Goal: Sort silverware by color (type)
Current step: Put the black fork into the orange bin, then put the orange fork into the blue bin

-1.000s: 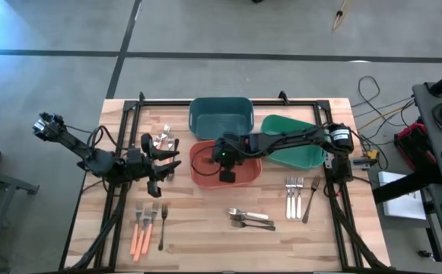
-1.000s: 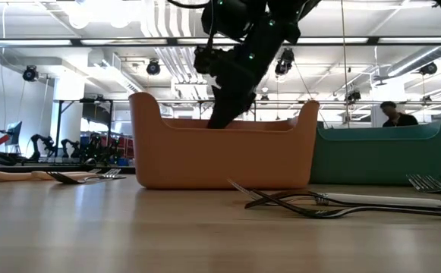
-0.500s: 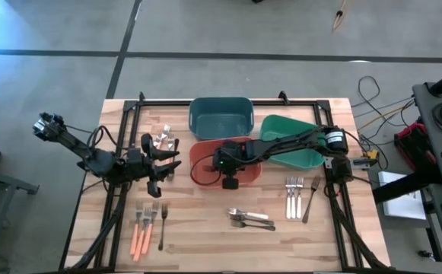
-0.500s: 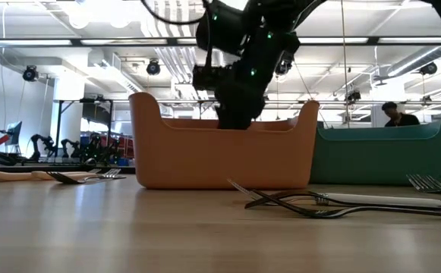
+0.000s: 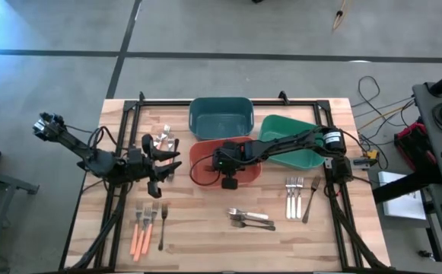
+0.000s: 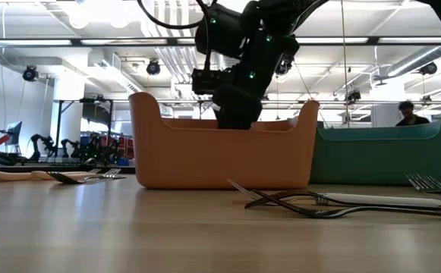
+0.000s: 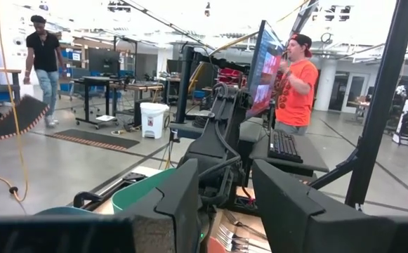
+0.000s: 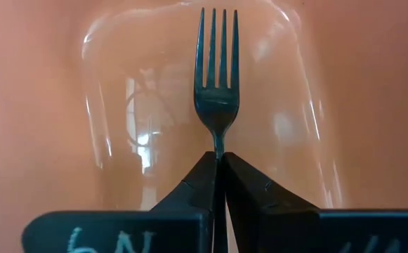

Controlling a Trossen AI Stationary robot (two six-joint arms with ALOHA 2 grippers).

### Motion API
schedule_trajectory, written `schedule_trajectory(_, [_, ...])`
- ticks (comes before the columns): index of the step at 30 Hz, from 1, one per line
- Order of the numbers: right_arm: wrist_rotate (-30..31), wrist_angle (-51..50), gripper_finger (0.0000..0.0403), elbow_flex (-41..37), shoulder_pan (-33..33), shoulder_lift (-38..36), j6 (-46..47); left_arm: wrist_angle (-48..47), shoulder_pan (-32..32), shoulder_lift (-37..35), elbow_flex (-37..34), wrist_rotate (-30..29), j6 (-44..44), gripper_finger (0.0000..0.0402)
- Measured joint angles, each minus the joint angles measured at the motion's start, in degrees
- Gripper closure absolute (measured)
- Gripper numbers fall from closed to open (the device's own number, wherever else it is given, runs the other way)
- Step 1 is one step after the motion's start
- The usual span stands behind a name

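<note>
Right gripper (image 8: 218, 163) down inside the orange-red bin (image 5: 205, 152), fingers (image 8: 189, 184) pinched on a dark fork (image 8: 216, 84) for drop-off, release looking next; left gripper (image 5: 165, 158) idling spread open beside that bin, over the bench (image 5: 205, 228).

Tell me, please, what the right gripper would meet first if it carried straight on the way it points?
Most likely the floor of the orange-red bin; the right gripper, shut on a dark fork, points straight at it.
</note>
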Motion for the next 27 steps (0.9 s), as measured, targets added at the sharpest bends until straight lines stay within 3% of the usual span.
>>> schedule_trajectory(13, [0.9, 0.7, 0.026, 0.0, 0.1, -1.4, -0.9, 0.9, 0.1, -0.1, 0.0, -0.1, -1.0, 0.0283])
schedule_trajectory(19, [1.0, -1.7, 0.0255, 0.8, 0.7, -8.6, 0.0, 0.8, 0.2, 0.9, 0.0, -0.1, -2.7, 0.0283])
schedule_trajectory(27, [5.4, -5.0, 0.0277, -1.6, 3.4, -24.8, 0.2, -1.5, 0.7, 4.0, 0.0, -3.9, -11.5, 0.0283])
